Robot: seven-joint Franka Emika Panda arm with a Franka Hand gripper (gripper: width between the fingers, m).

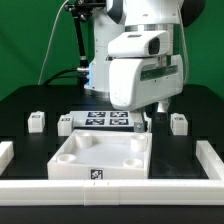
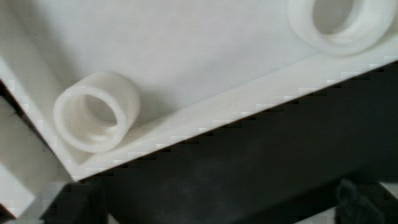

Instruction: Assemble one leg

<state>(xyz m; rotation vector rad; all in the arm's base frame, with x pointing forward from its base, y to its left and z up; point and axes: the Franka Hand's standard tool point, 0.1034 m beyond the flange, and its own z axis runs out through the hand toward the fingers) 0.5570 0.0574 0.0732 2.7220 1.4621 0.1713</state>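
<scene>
**Fingers** (image 1: 161, 104): mine. They both show below my white wrist housing (image 1: 140, 70) in the exterior view, spread apart. They are wide open and hold nothing. They hang over the middle of the tabletop, above the marker board's end on the exterior view's right.

**Tabletop** (image 1: 25, 100): black, with white rails (image 1: 212, 162) along the edges on the exterior view's left, right and near sides.

**Tray** (image 1: 85, 158): large, white and square, lying flat near the middle of the near edge. It has one marker tag on its front wall. The wrist view shows two of its round sockets (image 2: 98, 112), its raised rim and dark tabletop beyond, all blurred.

**Marker board** (image 1: 105, 120): flat and white, carrying two rows of tags. It lies at the tabletop's centre, just behind the tray.

**First leg** (image 1: 36, 121): a small white block with a tag, standing toward the edge on the exterior view's left, apart from everything else.

**Second leg** (image 1: 66, 124): the same kind, just beside the marker board's end on the exterior view's left.

**Third leg** (image 1: 179, 122): the same kind, standing toward the edge on the exterior view's right, near my fingers but not touching them.
</scene>
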